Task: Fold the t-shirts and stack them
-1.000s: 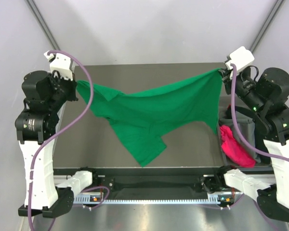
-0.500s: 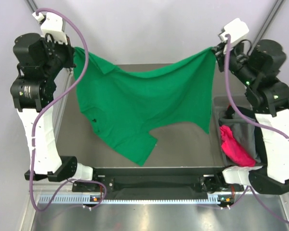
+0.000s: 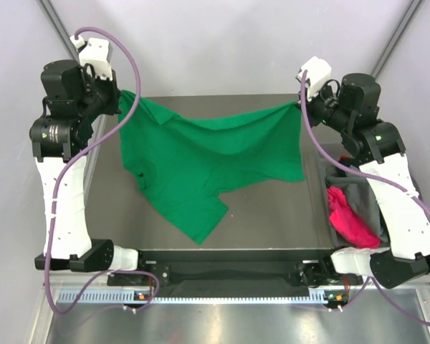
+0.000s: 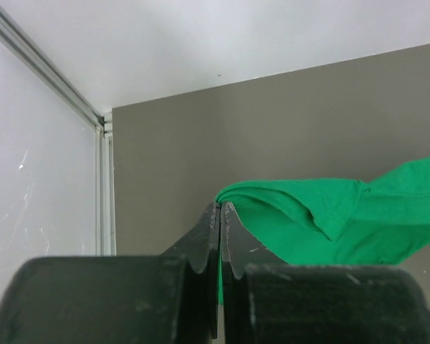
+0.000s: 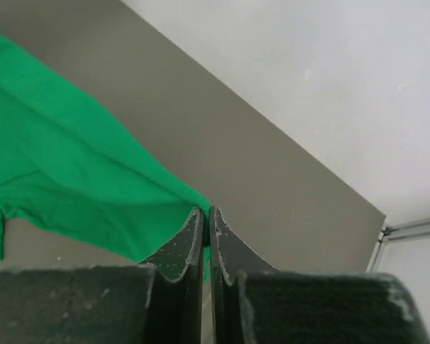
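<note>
Both clamped shut: left gripper (image 3: 120,99) at 10 o'clock, right gripper (image 3: 301,105) at 2, pinching opposite corners of green shirt (image 3: 208,161). Hangs between them, tail trailing onto table (image 3: 272,208) toward 6. Looks light, limp, sagging mid-span; best held at corners or hem edges.

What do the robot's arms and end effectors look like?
The left arm and right arm both have white links, round black joints and a looping mauve cable. The left end effector and right end effector each have two black, tapering, scuffed fingers.
</note>
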{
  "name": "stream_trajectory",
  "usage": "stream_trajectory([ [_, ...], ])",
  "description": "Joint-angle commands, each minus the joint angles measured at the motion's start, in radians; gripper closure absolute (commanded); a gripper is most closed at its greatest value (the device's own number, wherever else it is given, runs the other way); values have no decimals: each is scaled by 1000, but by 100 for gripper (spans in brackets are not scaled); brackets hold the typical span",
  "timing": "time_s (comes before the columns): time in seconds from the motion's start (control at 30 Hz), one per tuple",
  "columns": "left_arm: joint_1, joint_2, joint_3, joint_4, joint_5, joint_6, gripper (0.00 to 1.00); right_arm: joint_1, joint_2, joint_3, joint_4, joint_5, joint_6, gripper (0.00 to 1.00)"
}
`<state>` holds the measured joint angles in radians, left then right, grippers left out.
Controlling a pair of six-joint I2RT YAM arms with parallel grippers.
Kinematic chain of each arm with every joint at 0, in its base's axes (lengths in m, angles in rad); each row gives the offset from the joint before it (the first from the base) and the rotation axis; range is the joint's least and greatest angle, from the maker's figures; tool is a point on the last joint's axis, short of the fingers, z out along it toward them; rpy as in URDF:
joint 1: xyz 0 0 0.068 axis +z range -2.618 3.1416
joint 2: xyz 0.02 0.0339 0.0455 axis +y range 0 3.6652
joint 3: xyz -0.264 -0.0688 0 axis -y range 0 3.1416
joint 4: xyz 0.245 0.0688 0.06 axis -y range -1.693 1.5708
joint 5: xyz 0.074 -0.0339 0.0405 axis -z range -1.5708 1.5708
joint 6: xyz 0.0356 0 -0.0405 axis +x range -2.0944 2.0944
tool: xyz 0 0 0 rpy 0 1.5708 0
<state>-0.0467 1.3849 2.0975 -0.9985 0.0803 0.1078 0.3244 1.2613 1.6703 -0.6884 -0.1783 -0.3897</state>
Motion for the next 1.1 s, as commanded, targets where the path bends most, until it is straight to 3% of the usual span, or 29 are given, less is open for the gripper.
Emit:
stream_trajectory([
  [0.0,7,-1,10,44,-33,13,100,-15,0,-15,58,-36,21,100],
  [0.3,5,190,166,50,-37,3,100,-25,133,11,158,-17,90,100],
  [0.53,-1,283,338,60,-66,44,100,-35,222,218,152,-3,103,100],
  [0.67,-1,218,340,61,-70,67,100,-33,159,241,116,-9,58,100],
  [0.97,-1,-141,155,38,-71,76,100,-25,-190,36,-5,-82,5,100],
  [1.07,-1,-242,153,15,-135,96,100,-27,-305,2,-57,-108,-6,100],
])
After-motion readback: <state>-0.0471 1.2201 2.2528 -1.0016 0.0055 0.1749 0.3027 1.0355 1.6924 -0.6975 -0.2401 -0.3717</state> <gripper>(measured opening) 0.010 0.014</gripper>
